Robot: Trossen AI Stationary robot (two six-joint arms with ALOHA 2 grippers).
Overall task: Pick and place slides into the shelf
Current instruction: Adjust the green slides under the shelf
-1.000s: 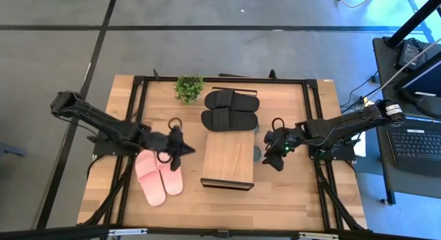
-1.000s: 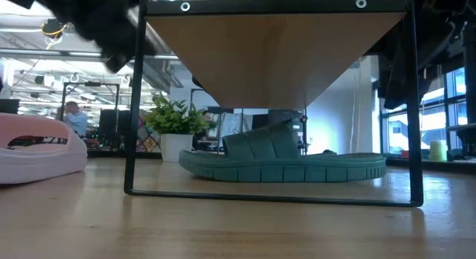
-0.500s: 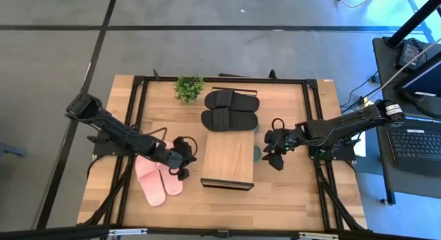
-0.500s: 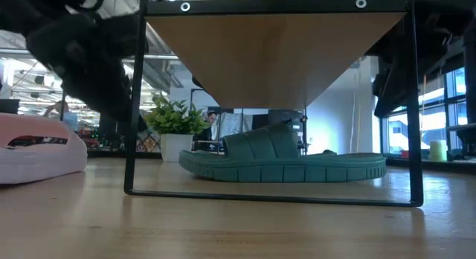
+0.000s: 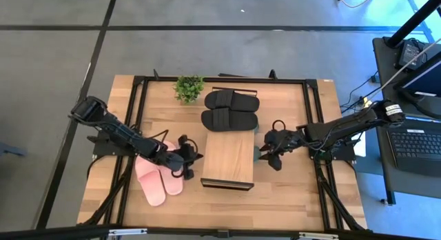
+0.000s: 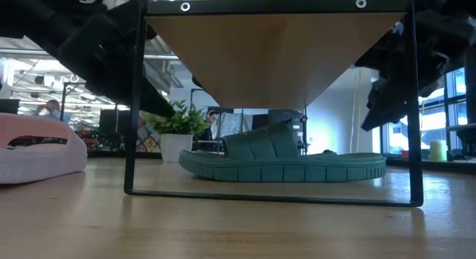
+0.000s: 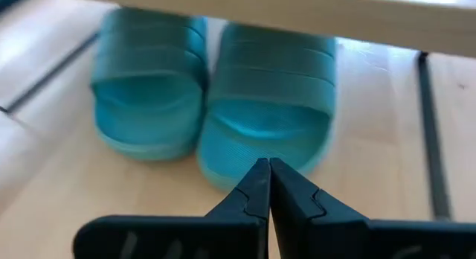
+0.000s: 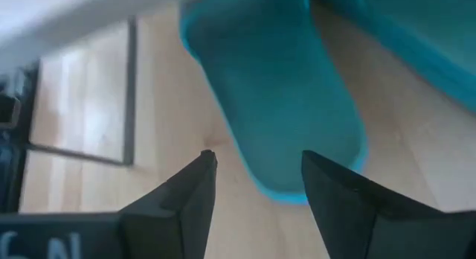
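Note:
The shelf [image 5: 227, 159] stands mid-table, its plank top on a dark frame [image 6: 134, 103]. Two dark green slides [image 7: 216, 103] lie side by side on the table under it; the low view shows one [image 6: 282, 160] side-on. Black slides [image 5: 231, 109] lie on the far end of the shelf, and pink slides [image 5: 158, 178] lie to its left. My left gripper [image 5: 195, 157] is shut at the shelf's left side, its tips [image 7: 264, 173] just short of a green slide's end. My right gripper [image 5: 264, 152] is open at the shelf's right side, with a green slide's end [image 8: 290, 103] ahead of its fingers.
A potted plant [image 5: 189, 87] stands at the far edge, left of the black slides. The shelf's thin metal legs [image 6: 413, 103] stand close to both grippers. A side desk with a laptop [image 5: 413, 143] is off the table's right edge.
My left gripper has come down from above the pink slides and moved toward the shelf's left side, rolling as it went; it stays shut. My right gripper has sunk and tipped downward beside the shelf's right side, staying open. No slide has moved.

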